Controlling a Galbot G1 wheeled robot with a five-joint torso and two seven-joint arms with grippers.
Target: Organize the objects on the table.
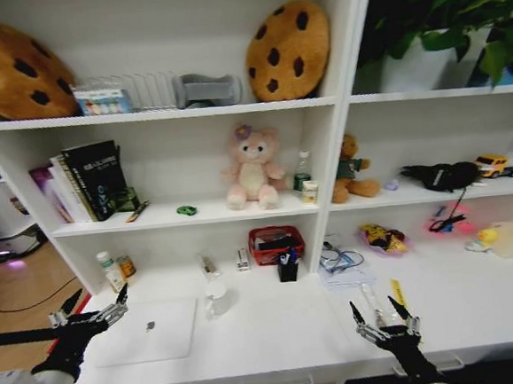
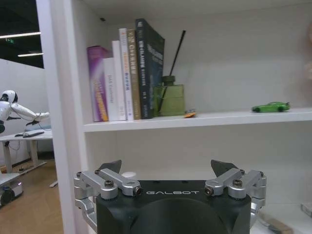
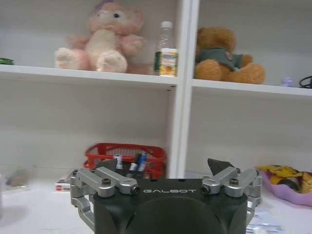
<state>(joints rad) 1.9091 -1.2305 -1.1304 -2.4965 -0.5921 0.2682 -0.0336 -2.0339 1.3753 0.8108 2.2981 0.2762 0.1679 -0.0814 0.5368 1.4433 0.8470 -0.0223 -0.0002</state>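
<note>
A closed silver laptop (image 1: pixel 147 330) lies on the white table (image 1: pixel 276 333) at the front left. My left gripper (image 1: pixel 99 299) (image 2: pixel 167 166) hovers open over the laptop's left edge, holding nothing. My right gripper (image 1: pixel 375 312) (image 3: pixel 163 165) is open above the table's front right. A tiny green toy car (image 1: pixel 187 210) (image 2: pixel 271 107) sits on the shelf above the table. Pens (image 1: pixel 287 259) (image 3: pixel 139 161) stand in a black holder in front of a red basket (image 1: pixel 276 242) (image 3: pixel 124 155). A small green-lidded jar (image 1: pixel 109 269) stands at the back left.
A clear glass (image 1: pixel 216 298) stands right of the laptop. Papers with a cable (image 1: pixel 342 261), a yellow stick (image 1: pixel 398 291) and a snack bag (image 1: pixel 382 237) lie to the right. Books (image 2: pixel 124 73), plush toys (image 1: pixel 253 167) and a bottle (image 3: pixel 166 49) fill the shelf above.
</note>
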